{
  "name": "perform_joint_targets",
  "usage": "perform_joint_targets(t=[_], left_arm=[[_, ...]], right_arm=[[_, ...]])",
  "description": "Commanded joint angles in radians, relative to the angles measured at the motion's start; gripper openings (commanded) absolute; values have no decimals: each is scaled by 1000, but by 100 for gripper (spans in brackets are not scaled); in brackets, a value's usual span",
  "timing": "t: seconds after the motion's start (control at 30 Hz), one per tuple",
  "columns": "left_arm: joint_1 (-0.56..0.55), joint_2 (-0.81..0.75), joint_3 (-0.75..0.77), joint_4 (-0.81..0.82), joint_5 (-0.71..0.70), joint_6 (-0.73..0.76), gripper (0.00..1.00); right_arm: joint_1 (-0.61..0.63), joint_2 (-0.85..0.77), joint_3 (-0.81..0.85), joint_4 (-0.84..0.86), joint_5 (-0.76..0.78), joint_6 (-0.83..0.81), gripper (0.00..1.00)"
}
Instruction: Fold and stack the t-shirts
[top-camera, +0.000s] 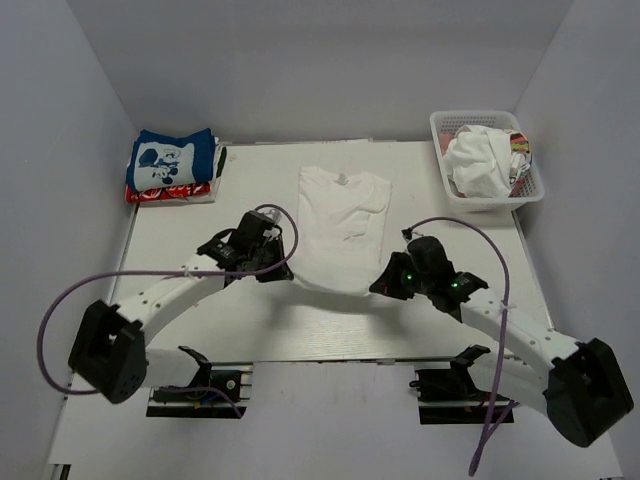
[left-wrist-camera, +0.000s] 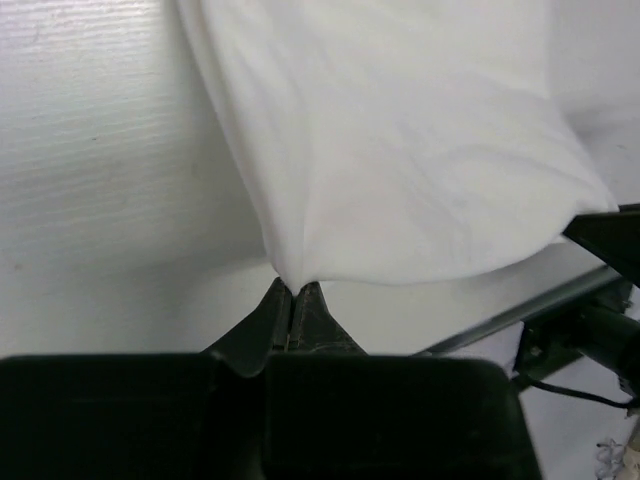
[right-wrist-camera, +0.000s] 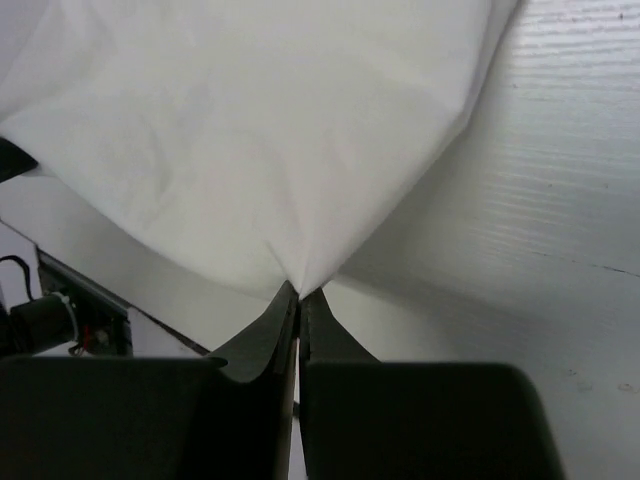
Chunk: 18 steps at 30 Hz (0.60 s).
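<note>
Two near-hem corners of the white t-shirt (top-camera: 340, 215) are clamped, one by the left gripper (left-wrist-camera: 292, 292), one by the right gripper (right-wrist-camera: 299, 292). The shirt lies mid-table (top-camera: 200, 320). A folded blue t-shirt (top-camera: 172, 160) sits far left, and a basket (top-camera: 487, 200) stands far right.

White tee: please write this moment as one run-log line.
white tee: mid-table, near hem lifted | left gripper: shut on near-left corner | right gripper: shut on near-right corner | stack: far left
</note>
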Motion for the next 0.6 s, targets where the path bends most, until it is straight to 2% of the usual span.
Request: perform_joint_targets(t=[0.0, 0.17, 0.23, 0.4, 0.5, 0.57], left_arm=[[-14, -113, 37, -58, -4, -12, 0], [-14, -121, 176, -59, -77, -12, 0], [-5, -87, 234, -101, -160, -12, 0], [13, 56, 426, -126, -267, -12, 0], [13, 212, 615, -255, -350, -12, 0], [32, 310, 721, -286, -361, -12, 0]], right_arm=[[8, -71, 120, -134, 6, -48, 0], [-1, -51, 268, -168, 89, -62, 0], [-4, -32, 298, -167, 115, -57, 0], [-28, 58, 433, -165, 236, -68, 0], [-62, 130, 497, -195, 313, -78, 0], [-78, 155, 534, -181, 301, -91, 0]])
